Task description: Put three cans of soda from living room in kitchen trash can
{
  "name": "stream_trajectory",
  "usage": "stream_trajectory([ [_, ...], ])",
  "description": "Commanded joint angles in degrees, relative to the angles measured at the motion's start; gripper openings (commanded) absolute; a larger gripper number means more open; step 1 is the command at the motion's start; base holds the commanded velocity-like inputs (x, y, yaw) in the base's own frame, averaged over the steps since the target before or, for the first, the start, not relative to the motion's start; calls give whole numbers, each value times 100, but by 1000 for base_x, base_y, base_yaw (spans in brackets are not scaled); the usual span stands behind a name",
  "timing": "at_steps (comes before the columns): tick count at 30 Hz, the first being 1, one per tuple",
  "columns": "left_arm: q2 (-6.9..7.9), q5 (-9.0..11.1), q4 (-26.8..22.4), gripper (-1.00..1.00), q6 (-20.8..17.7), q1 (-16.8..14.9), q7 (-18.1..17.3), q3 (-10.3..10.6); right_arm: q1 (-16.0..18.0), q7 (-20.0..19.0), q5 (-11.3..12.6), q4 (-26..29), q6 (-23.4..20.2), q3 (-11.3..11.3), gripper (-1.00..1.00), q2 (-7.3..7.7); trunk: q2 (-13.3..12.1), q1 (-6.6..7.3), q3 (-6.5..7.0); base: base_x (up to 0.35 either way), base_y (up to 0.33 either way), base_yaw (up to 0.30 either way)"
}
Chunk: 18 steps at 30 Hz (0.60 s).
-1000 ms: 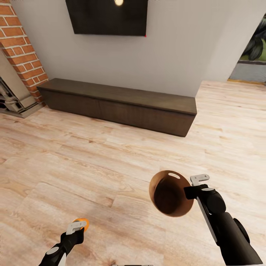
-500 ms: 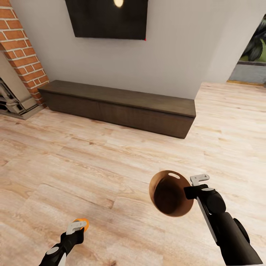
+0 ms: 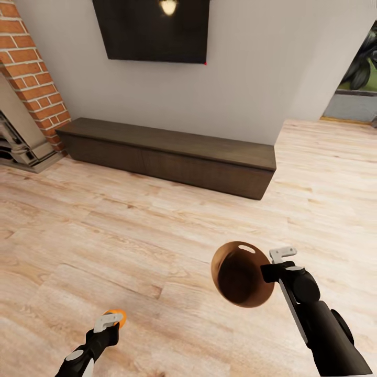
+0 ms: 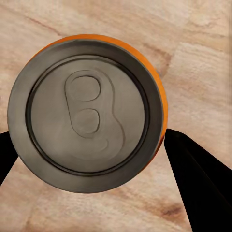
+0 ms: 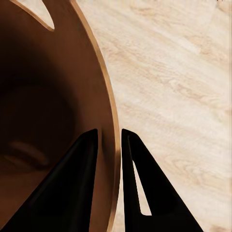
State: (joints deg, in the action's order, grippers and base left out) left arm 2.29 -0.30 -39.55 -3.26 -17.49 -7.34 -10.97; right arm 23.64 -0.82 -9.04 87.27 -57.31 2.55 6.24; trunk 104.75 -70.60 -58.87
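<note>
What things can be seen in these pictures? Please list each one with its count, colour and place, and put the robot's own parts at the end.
Soda can: one, orange with a grey top, held between the left hand's fingers above the floor.
Trash can: one, tan-brown with a darker inside, held by its rim in the right hand, an oval slot near the rim.
Low cabinet: one, dark brown, against the wall.
Screen: one, black, on the wall above the cabinet.
Brick fireplace: one, red brick, at the far left.
Floor: light wood planks.
Wall: pale grey.
Left hand: one, black and grey, shut on the soda can.
Right hand: one, black and grey, shut on the trash can's rim.
</note>
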Motion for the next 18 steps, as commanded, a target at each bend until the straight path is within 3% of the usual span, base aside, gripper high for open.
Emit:
stream_trajectory([
  [1,0,-5,0,-100,1,0,-4,0,1,-24,42,0,1,0,-100,0,-42,23,28,0,0,0],
  [18,0,-5,3,-100,1,0,-4,0,1,-24,42,0,1,0,-100,-1,-723,396,470,0,0,0],
])
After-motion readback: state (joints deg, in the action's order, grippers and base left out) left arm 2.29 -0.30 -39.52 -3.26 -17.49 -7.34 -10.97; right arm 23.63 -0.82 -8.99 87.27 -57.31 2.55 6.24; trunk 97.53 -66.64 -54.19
